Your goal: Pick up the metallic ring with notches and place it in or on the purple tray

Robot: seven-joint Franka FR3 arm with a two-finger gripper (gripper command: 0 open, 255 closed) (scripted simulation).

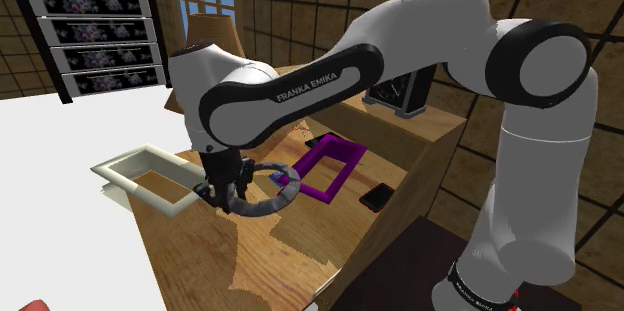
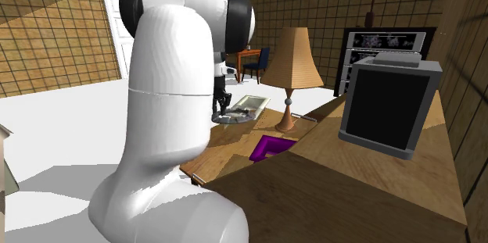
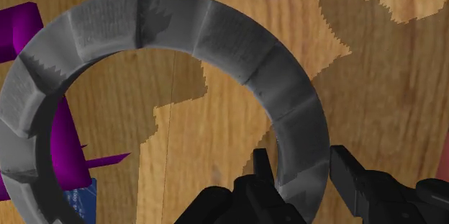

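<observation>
**Notched ring in the gripper's clasp**

The grey ring (image 1: pixel 290 187) hangs over the wooden table (image 1: pixel 300 254), just beside the purple tray (image 1: pixel 322 193). The black gripper (image 1: pixel 222 194) is clamped on its band, the arm's elbow bent and its wrist pointing down.

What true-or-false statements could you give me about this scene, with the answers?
1. The gripper grips the ring. True.
2. The ring lies in the purple tray. False: it is held in the gripper, outside the tray.
3. A lamp stands on the table. True.
4. The purple tray is round. False: it is rectangular.
5. The arm is red. False: it is white with dark joints.
</observation>
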